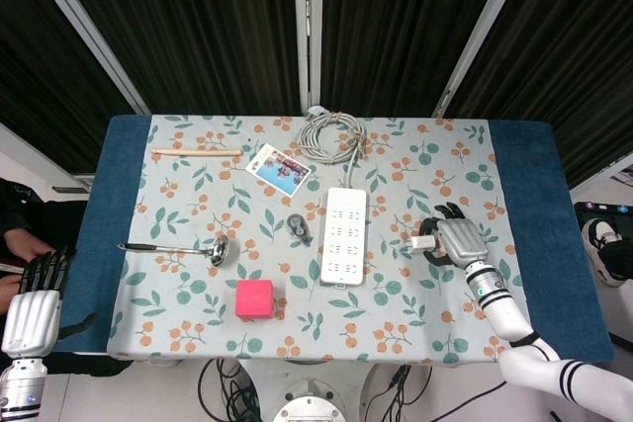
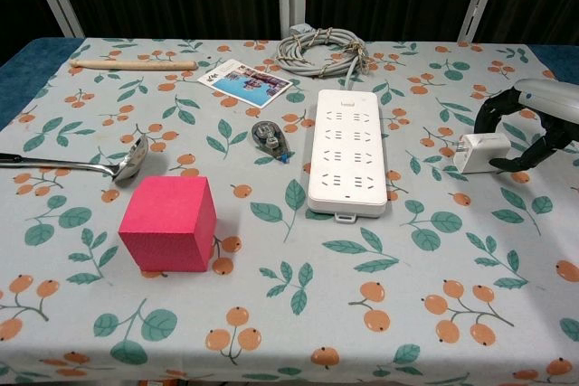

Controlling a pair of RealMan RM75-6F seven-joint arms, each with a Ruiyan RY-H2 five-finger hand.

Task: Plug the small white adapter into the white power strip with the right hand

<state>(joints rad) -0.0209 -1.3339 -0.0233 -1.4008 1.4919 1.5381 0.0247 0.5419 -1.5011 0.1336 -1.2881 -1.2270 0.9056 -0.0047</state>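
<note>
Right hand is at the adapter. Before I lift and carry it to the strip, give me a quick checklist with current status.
1. Right hand around the adapter: ok, fingers curl on both sides of it.
2. Firm hold on the adapter: cannot tell, contact is not clear in either view.
3. Adapter off the table: not ok, it sits on the cloth.
4. Power strip sockets free: ok, nothing is plugged in.
5. Path from adapter to strip: ok, only bare cloth between them.
6. Left hand out of the way: ok, it is off the table's left edge.
</note>
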